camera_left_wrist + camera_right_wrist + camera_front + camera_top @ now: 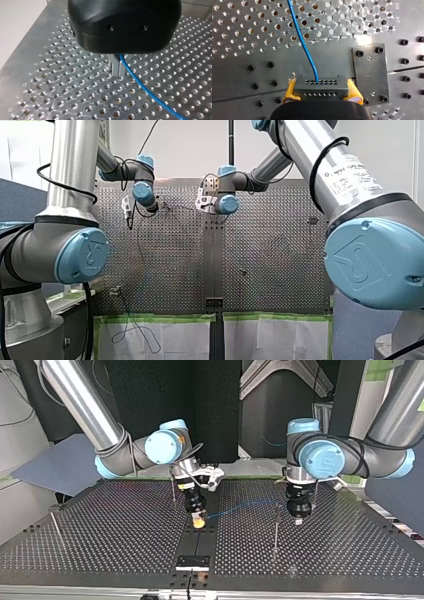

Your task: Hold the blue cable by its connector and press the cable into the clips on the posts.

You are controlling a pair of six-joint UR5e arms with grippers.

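The blue cable (245, 505) hangs just above the perforated table (110, 530) between my two grippers. My right gripper (322, 90) has its yellow pads (290, 91) shut on the grey connector (320, 86), out of which the blue cable (303, 45) runs ahead over the holes. In the top view, my right gripper (199, 521) is over the table's middle seam. My left gripper (117, 73), black with metal fingers, is shut on the cable (147, 91) close above the table. In the top view, my left gripper (299, 519) stands beside a thin post (276, 527).
More thin posts stand behind my right gripper (172, 487) and near the table's edge at the top view's left (55, 527). A bolted dark plate (369, 72) lies beside the connector. Green tape and white sheets (175, 335) border the table's near edge in the front view.
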